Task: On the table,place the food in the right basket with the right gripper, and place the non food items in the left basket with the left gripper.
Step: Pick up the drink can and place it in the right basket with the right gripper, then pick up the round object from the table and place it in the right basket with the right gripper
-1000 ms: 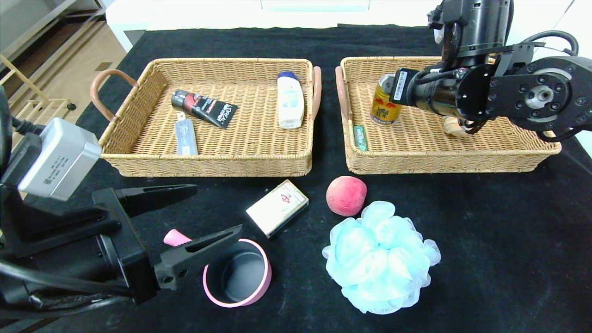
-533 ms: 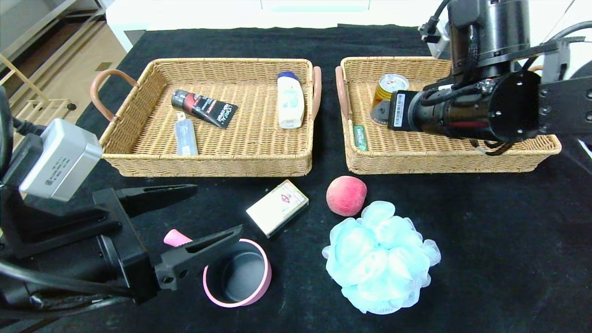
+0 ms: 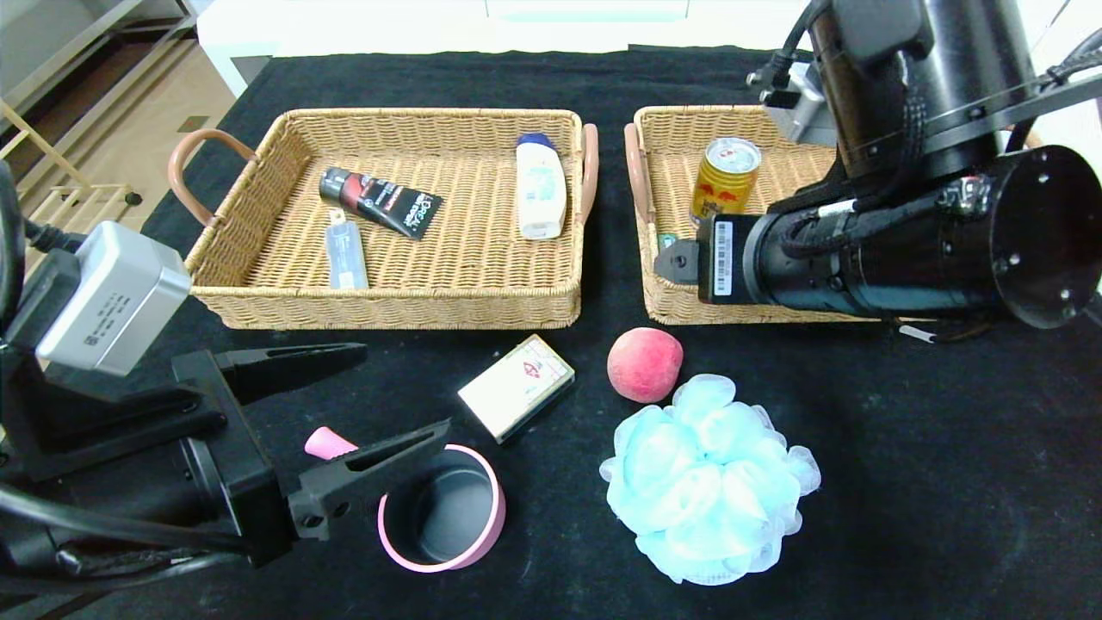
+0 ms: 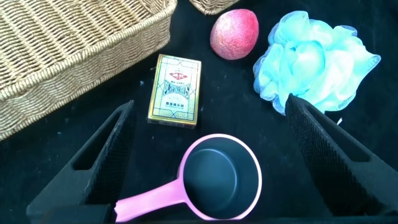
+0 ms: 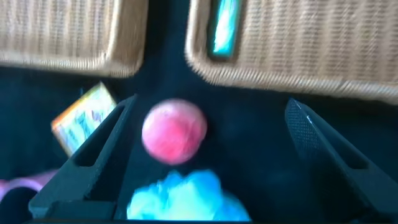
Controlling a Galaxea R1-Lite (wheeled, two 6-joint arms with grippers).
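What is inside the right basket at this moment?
In the right basket, a yellow can stands upright, and a green packet lies by the near wall. The right arm covers the rest.

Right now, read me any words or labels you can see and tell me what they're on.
"L'OREAL MEN EXPERT": black tube in the left basket.
Card box: print too small.
Gold can: print unreadable.
White bottle: label unreadable.
Sticker on right arm: barcode, unreadable.

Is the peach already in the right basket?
No, the peach lies on the black tablecloth in front of the right basket, beside the blue bath pouf.
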